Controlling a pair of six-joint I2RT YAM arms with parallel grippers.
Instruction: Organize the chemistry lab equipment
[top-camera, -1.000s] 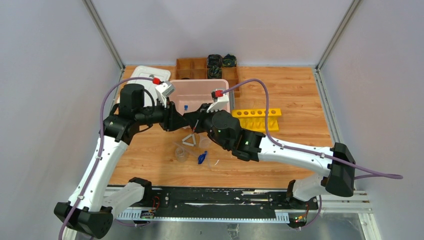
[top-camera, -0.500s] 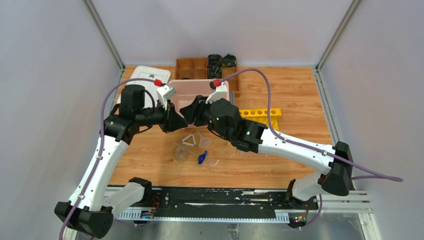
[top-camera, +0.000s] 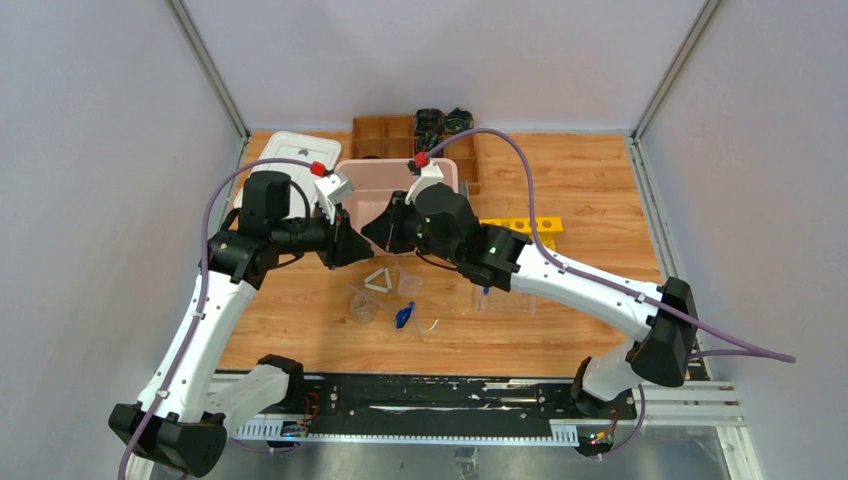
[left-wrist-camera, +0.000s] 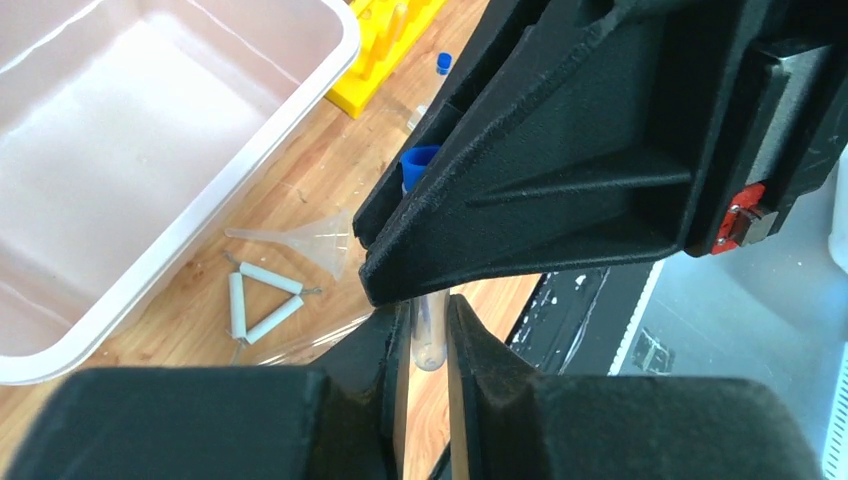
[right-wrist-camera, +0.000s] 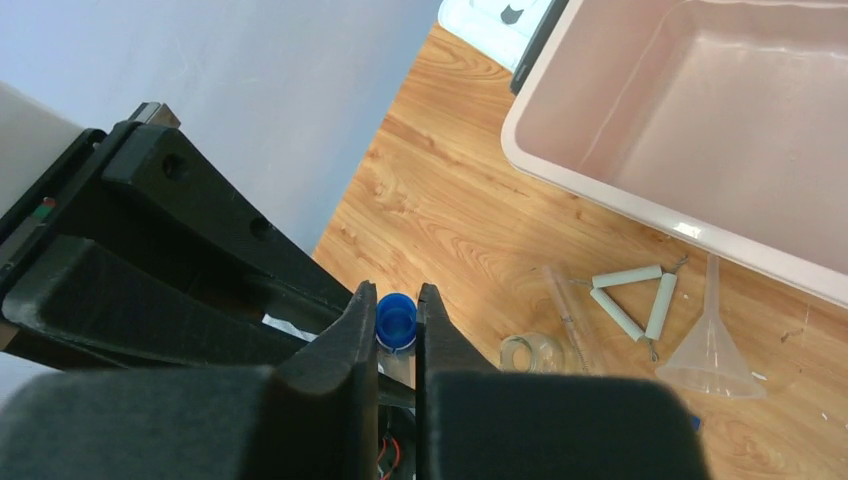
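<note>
The small clear tube with a blue cap (left-wrist-camera: 431, 345) hangs over the middle of the wooden table (top-camera: 580, 180). My left gripper (left-wrist-camera: 430, 322) pinches its glass, and my right gripper (right-wrist-camera: 397, 296) squeezes the cap. The pink plastic bin (right-wrist-camera: 700, 120) by the far edge looks empty where I can see. The white triangle (top-camera: 379, 280), clear funnel (right-wrist-camera: 712, 350) and little clear beaker (top-camera: 362, 308) lie loose in front of it. I think most of the tidying is left.

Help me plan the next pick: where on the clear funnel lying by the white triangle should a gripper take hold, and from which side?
The funnel seems to lie on its side, stem toward the pink bin. Probably take the thin stem from above, jaws closing across it; the cone is wide and tapered, so likely to slip.
</note>
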